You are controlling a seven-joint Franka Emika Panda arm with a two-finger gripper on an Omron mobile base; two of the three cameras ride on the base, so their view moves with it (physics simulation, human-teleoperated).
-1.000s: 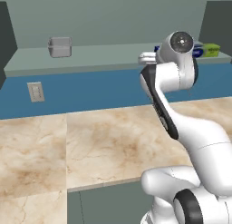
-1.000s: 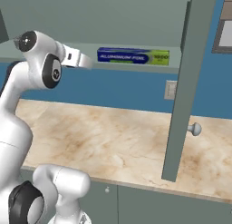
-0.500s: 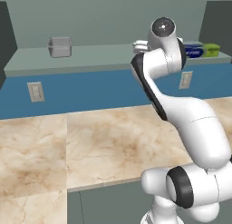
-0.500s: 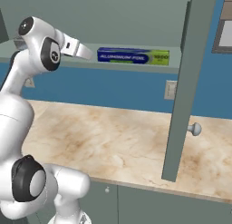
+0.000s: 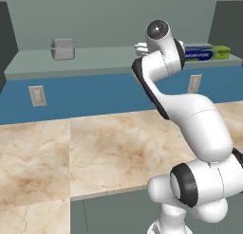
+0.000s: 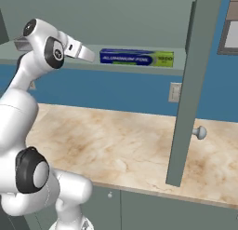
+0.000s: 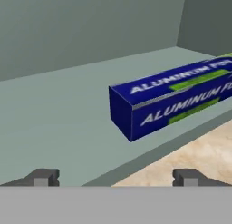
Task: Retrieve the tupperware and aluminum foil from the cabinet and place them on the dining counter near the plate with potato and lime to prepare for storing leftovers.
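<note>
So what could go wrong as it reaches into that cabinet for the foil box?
The aluminum foil lies lengthwise near the front edge of the cabinet shelf, so a nudge could tip it off. The open gripper faces the box's short end at an angle, so the fingers may close poorly. The open cabinet door hangs close by; a wide swing might hit it.

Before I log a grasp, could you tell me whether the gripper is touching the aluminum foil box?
Apart. In the hand view, the open gripper sits short of the aluminum foil, with bare cabinet shelf showing between the fingertips and the box.
</note>
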